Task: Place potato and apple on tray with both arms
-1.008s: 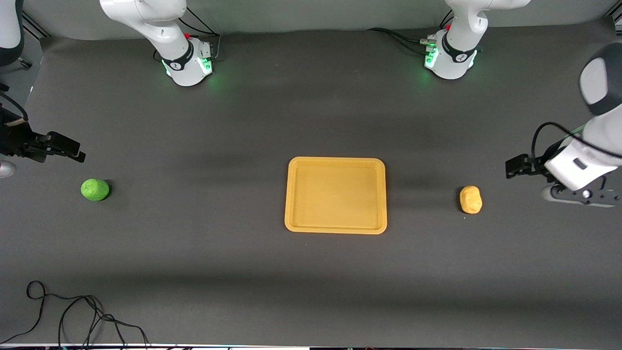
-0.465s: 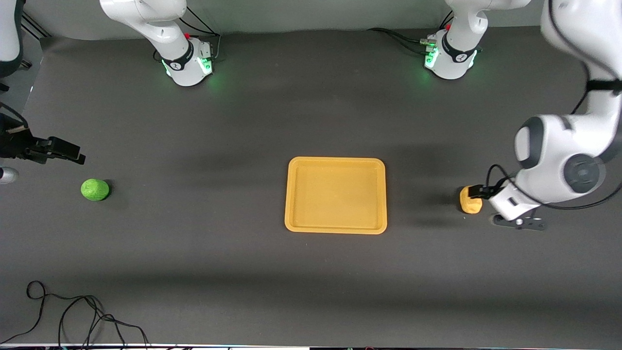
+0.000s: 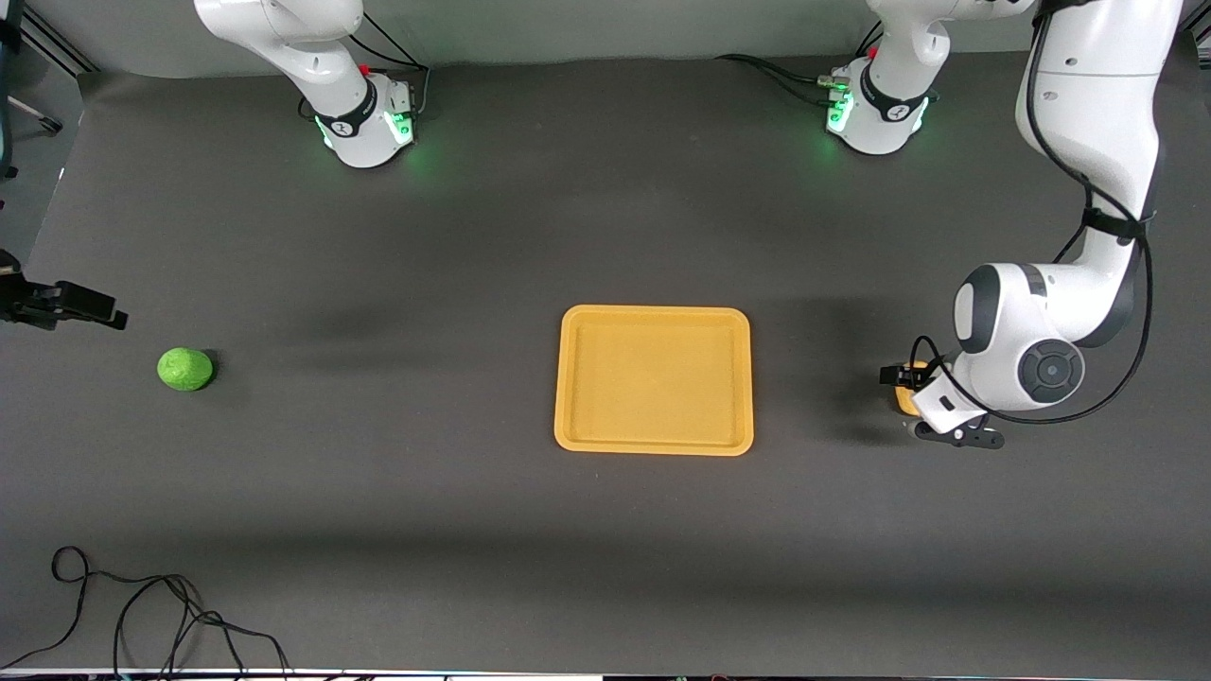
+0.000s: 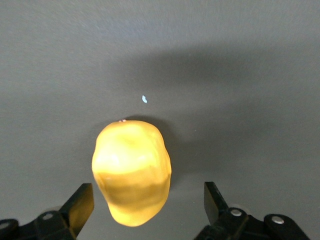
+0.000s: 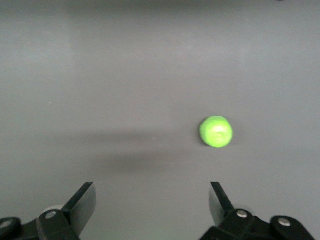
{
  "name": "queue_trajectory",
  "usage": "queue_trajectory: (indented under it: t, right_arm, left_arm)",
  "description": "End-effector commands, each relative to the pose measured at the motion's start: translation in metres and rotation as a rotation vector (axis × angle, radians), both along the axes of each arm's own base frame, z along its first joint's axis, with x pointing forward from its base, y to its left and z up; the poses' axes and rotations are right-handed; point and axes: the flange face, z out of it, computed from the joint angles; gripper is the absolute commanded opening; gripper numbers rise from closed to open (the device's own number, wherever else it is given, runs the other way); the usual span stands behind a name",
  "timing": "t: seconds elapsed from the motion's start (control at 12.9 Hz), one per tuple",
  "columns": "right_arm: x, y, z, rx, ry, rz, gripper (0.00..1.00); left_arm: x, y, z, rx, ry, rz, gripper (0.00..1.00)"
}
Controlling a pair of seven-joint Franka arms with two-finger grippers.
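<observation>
Yellow-tan potato [image 4: 132,171] between open left pincer [image 4: 148,205] fingers, unlabelled

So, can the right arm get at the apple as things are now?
Probably yes. The right pincer is open and up in the air near the right arm's end of the table, and the apple lies alone on bare table with nothing around it. It is not yet lined up over it.

Hidden and cut off

In the front view the left gripper [image 3: 905,376] and its wrist cover most of the potato [image 3: 906,397]; the right gripper [image 3: 90,310] is cut by the frame edge, and both wrist views crop the fingers' lower parts.
</observation>
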Motion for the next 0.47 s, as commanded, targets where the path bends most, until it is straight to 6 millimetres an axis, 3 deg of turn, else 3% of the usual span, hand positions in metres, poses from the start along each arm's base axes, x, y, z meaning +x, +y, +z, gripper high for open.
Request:
queue_trajectory:
  t: [0.0,0.08,0.23,0.39]
  right_arm:
    - [-0.020,-0.058,0.004,0.004,-0.035,0.039,1.00]
    - [-0.031,-0.079,0.005,0.002,-0.036,0.033,1.00]
    - [-0.040,-0.098,0.002,0.002,-0.033,0.034,1.00]
    - [-0.046,-0.103,-0.018,0.005,-0.038,0.033,1.00]
  left_arm:
    - [0.003,0.002,-0.005,-0.006,-0.031,-0.045,0.86]
    - [0.004,-0.002,-0.004,-0.006,-0.041,-0.051,0.78]
    - [0.005,-0.003,0.004,-0.007,-0.046,-0.035,0.51]
    - [0.008,-0.012,0.038,-0.010,-0.068,-0.012,0.32]
